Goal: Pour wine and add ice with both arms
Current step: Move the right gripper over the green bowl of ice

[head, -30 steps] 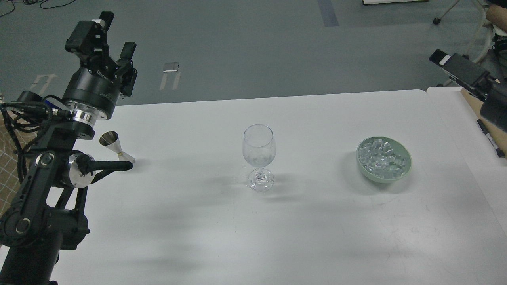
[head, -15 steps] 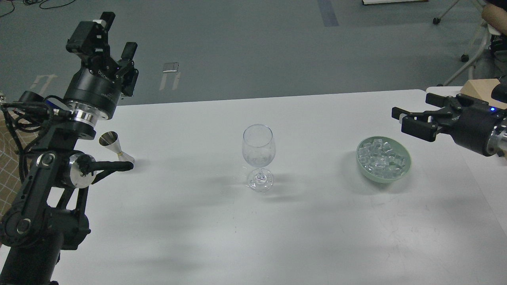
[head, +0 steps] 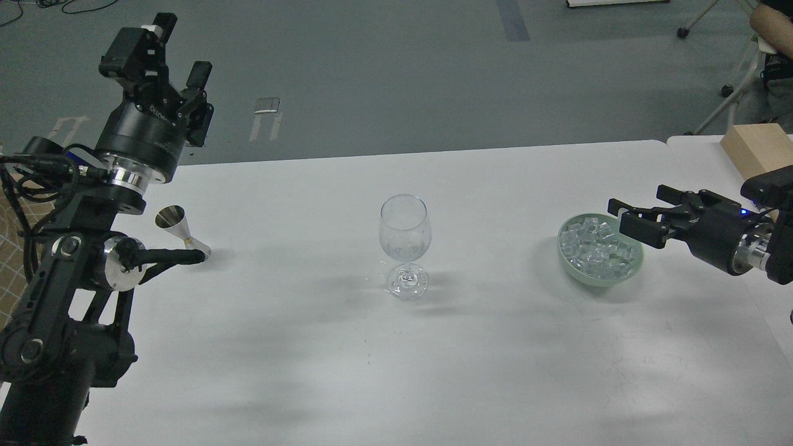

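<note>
A clear, empty stemmed wine glass [head: 404, 244] stands upright at the middle of the white table [head: 372, 359]. To its right a pale green bowl [head: 598, 280] holds many small clear ice cubes [head: 593, 248]. My right gripper [head: 638, 209] comes in from the right, fingers pointing left. It is open and empty, at the bowl's right rim and slightly above it. My left gripper [head: 176, 52] is raised high at the far left, open and empty, pointing up and away. A silver jigger [head: 176, 228] sits on the table just below and beside the left arm.
A light wooden box [head: 759, 148] sits on a second table at the far right. A chair leg and a person's arm show at the top right, off the table. The table's far edge runs just behind the glass and bowl.
My right gripper has swung in from the upper right, lowered, and come to the bowl's right rim. My left gripper has shifted slightly up and left. Glass, bowl and jigger have not moved.
</note>
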Available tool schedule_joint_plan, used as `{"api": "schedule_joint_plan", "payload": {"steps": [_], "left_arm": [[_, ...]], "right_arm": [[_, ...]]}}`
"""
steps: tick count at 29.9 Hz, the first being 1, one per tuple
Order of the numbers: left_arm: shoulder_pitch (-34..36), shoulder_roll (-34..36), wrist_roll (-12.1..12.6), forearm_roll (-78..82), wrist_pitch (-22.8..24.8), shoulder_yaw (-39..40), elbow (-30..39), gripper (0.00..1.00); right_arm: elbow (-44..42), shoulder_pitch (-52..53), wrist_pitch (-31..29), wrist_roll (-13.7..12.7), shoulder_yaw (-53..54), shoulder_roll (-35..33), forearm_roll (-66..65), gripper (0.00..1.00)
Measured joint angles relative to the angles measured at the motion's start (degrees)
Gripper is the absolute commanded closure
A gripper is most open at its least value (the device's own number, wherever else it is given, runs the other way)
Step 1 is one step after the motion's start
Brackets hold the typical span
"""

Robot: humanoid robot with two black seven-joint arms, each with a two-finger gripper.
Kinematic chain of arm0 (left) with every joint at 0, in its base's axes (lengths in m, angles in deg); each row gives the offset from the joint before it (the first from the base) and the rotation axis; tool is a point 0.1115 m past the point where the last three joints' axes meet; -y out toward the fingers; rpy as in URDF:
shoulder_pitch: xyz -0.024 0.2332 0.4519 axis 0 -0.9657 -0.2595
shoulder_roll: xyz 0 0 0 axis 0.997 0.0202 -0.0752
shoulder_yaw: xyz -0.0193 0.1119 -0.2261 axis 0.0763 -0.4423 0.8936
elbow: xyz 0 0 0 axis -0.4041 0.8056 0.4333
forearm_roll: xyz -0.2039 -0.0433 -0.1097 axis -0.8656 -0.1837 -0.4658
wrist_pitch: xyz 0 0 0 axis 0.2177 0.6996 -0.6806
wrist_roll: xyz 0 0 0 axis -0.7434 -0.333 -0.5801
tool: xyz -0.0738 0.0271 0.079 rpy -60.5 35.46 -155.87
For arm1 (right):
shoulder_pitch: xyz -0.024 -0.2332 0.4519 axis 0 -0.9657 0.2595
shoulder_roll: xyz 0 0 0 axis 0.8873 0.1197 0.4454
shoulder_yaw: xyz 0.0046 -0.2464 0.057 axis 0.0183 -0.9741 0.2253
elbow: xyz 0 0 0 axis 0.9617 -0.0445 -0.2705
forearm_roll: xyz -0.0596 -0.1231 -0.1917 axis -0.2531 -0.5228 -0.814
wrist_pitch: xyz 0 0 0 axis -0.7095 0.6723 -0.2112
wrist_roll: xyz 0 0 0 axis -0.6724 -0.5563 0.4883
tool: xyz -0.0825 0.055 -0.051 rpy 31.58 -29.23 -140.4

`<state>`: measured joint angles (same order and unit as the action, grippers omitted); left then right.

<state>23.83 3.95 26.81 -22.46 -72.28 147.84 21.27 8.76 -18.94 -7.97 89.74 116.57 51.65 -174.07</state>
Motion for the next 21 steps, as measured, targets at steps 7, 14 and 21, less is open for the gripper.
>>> {"api": "schedule_joint_plan", "payload": {"steps": [7,14,21], "left_arm": [[0.11,0.08,0.27,0.09,0.00,0.00,0.00,0.22],[0.14,0.08,0.27,0.12,0.00,0.00,0.03,0.22],[0.05,0.00,0.27,0.10,0.00,0.00,0.03,0.22]], "right_arm": [[-1.18,-1.23,5.95,3.21,-0.82,0.98,0.00,0.00],[-0.23,-1.30,-0.36,4.81,-1.69,0.41,0.00,0.00],[0.84,2.32,-15.56,4.84,-1.68,-0.04,0.00,0.00]]}}
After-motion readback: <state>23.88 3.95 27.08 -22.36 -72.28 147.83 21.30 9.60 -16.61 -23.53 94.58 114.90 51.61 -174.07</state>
